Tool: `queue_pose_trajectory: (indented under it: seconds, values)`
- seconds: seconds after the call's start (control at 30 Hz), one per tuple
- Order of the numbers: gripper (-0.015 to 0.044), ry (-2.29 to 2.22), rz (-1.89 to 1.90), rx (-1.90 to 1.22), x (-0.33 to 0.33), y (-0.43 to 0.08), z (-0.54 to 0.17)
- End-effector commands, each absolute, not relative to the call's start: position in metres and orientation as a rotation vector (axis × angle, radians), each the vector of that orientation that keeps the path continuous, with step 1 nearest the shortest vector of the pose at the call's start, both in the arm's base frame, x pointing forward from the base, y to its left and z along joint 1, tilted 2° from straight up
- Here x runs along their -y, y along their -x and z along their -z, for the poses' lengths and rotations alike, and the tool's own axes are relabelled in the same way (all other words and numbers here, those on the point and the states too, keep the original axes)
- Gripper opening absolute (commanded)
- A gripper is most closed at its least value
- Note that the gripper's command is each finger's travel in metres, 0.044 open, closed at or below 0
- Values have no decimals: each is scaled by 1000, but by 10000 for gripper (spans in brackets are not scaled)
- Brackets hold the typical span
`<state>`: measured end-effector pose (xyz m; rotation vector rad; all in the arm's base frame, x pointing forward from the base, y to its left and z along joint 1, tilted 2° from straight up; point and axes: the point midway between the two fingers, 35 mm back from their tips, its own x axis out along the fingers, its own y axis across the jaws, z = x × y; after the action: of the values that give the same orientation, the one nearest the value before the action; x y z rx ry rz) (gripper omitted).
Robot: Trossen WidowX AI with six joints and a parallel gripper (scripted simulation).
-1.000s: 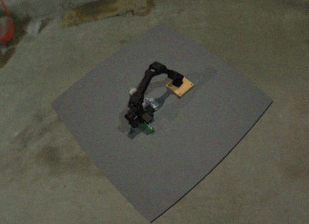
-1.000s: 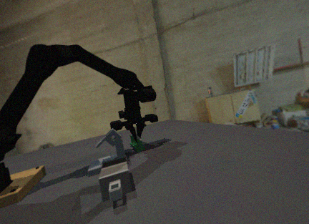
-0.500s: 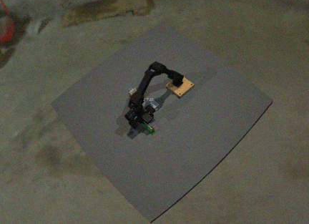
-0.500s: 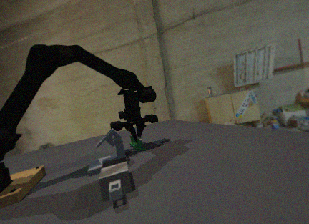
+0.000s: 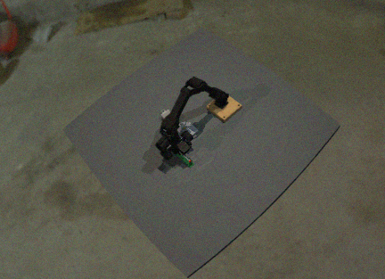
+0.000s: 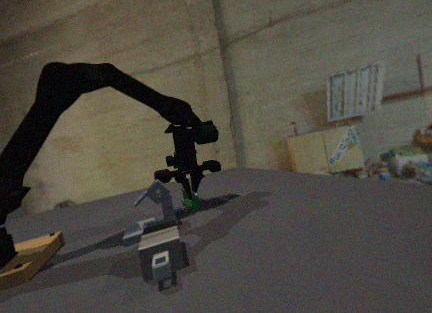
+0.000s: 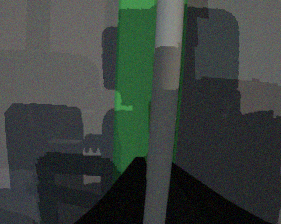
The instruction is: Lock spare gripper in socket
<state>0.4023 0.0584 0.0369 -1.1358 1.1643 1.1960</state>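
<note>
My gripper points down and its fingertips are close together, shut on the lock pin. The pin, a slim grey rod with a paler upper stretch, crosses the fingertips in the wrist view. A long green part lies below the fingertips, behind the pin in the wrist view. Whether pin and green part touch cannot be told. A pale grey block with a square opening stands nearer in the exterior view. A blue-grey bracket rises beside it. Which of these is socket or spare gripper is unclear.
The arm's base stands on a wooden board. The bracket stands between that board and the green part. The grey mat carries everything. The arm hides part of the workspace in the top view.
</note>
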Motion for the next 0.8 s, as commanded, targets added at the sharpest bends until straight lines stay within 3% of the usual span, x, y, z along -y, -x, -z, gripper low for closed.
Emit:
queue_pose_trajectory:
  seconds: [0.0, 0.47, 0.77]
  values:
    - [79, 1135, -1196, -1165, -58, -402, -37]
    - [440, 1134, -1199, -1169, -59, -401, -51]
    - [440, 1132, -1205, -1174, -59, -399, -74]
